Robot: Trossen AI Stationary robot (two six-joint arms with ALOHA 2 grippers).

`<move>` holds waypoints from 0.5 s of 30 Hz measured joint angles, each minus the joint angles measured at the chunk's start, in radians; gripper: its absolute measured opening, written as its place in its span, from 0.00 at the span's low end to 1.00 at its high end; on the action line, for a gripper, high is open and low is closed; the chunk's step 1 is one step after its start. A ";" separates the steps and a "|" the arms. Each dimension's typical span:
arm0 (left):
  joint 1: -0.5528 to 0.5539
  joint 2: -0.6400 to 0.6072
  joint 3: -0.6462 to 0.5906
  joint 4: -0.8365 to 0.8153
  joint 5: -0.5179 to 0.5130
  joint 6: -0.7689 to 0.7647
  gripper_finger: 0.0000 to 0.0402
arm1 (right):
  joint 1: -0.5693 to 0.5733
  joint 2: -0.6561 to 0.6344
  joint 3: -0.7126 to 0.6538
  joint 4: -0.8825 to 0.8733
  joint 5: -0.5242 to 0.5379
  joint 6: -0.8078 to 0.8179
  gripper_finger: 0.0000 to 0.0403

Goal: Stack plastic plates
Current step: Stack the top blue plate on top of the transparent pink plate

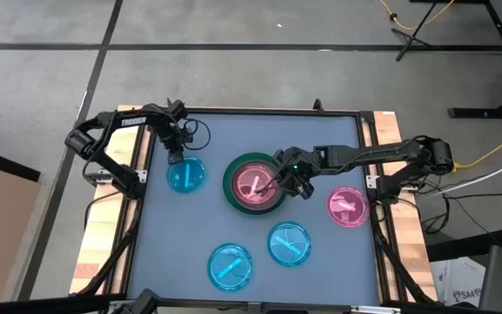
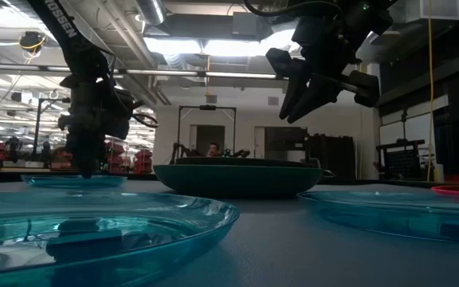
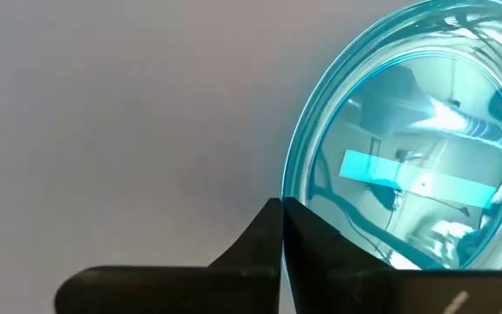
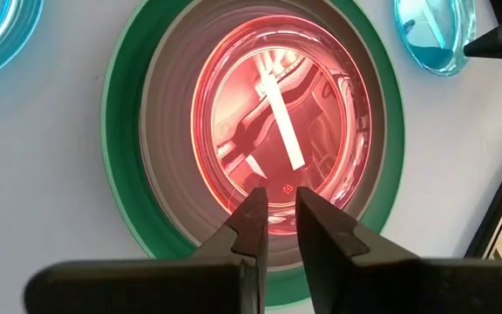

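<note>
A stack sits mid-table: a dark green plate (image 1: pixel 230 185) (image 4: pixel 120 113) holds a grey plate (image 4: pixel 168 131), with a translucent pink plate (image 4: pixel 277 113) on top. My right gripper (image 1: pixel 279 184) (image 4: pixel 277 209) (image 2: pixel 297 104) hovers open above the stack's right part, clear of it. My left gripper (image 1: pixel 175 158) (image 3: pixel 281 209) is shut on the far rim of a translucent cyan plate (image 1: pixel 186 176) (image 3: pixel 417 148) at the left. Two more cyan plates (image 1: pixel 288 243) (image 1: pixel 230 266) and a translucent pink one (image 1: pixel 349 207) lie flat on the table. My left gripper pinches the cyan plate's rim (image 3: pixel 288 179) at the plate's far edge, between its two fingers. The fingers come from above, pointing down. The plate lies flat on the table (image 2: pixel 74 181).
The grey table top (image 1: pixel 199 227) is bounded by wooden side rails (image 1: pixel 103 227) left and right. Free room lies along the far edge and between the left plate and the near cyan plates. The room behind shows in the low view.
</note>
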 joint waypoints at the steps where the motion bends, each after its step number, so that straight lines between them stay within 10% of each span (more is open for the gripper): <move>1: 0.000 0.000 0.000 0.000 0.001 0.000 0.00 | 0.000 0.000 0.000 0.000 0.000 0.000 0.13; 15: -0.117 0.000 0.063 0.001 0.066 -0.002 0.00 | 0.000 0.000 0.000 0.000 0.000 0.000 0.13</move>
